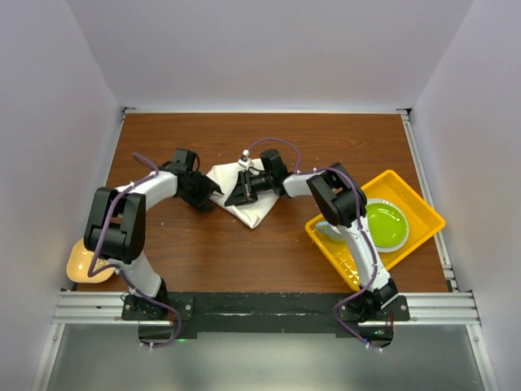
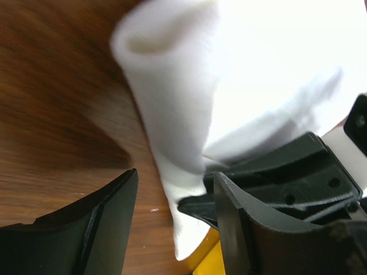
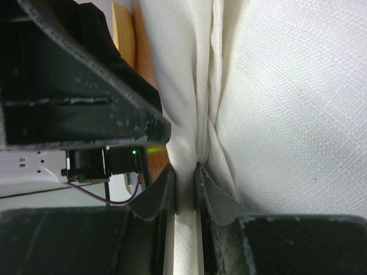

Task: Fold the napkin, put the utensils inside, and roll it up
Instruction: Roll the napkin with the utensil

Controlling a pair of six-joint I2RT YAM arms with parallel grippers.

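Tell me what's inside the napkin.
The napkin curls open at one end, showing only white cloth. Deeper in, its folds cover everything, so no knife can be seen.

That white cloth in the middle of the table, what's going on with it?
Two robot arms are working on the soft white cloth napkin, which lies bunched and partly rolled on the brown wooden table. The right arm's fingers pinch a fold of it. The left arm's fingers are open, straddling its rolled edge. No knife is in sight.
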